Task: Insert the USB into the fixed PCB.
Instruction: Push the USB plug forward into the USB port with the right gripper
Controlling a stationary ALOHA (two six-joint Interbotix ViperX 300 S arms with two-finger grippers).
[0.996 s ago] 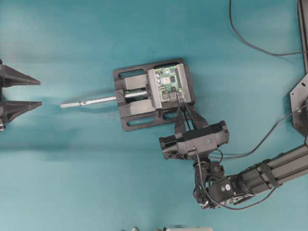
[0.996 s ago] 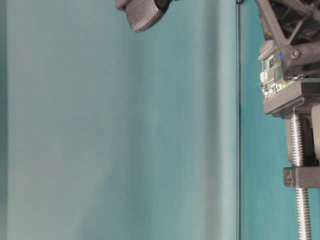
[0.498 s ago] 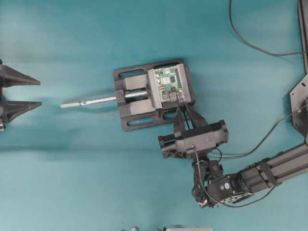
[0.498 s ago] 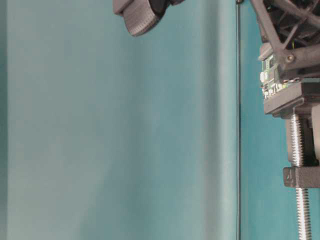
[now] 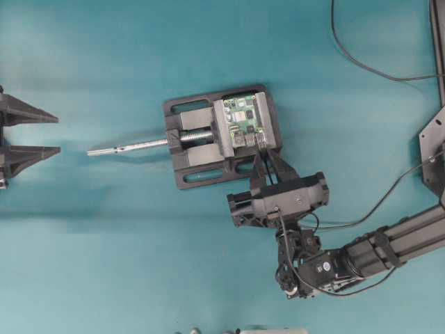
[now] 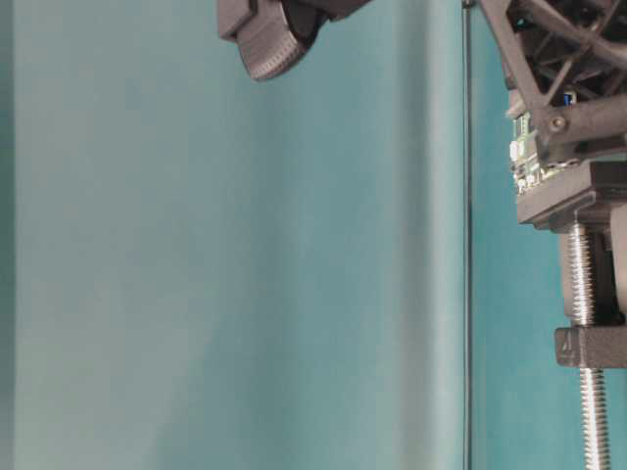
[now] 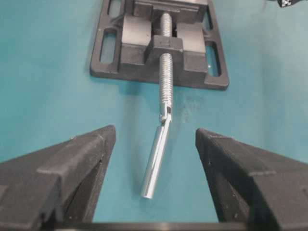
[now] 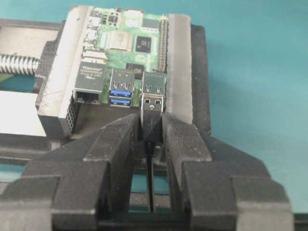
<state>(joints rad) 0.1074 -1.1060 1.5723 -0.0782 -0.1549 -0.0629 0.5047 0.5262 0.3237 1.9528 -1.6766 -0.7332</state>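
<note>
The fixed PCB (image 5: 243,120) is a small green board clamped in a black vise (image 5: 191,170). In the right wrist view the PCB (image 8: 130,38) faces me with its silver ports. My right gripper (image 8: 151,121) is shut on the USB (image 8: 153,103). The USB's metal tip is at the mouth of the right-hand silver port (image 8: 154,85), and how deep it sits I cannot tell. Its thin black cable (image 8: 150,183) trails back between the fingers. From overhead the right gripper (image 5: 262,154) touches the PCB's near edge. My left gripper (image 5: 58,134) stands open at the far left, holding nothing.
The vise's metal screw rod (image 5: 128,147) juts left toward the left gripper, and its handle (image 7: 156,159) stops just short of the open fingers. Black robot wires (image 5: 361,62) cross the top right. The right arm (image 5: 389,247) spans the lower right corner.
The right gripper has crept a little closer to the PCB with the USB in it. The left gripper has not moved.
</note>
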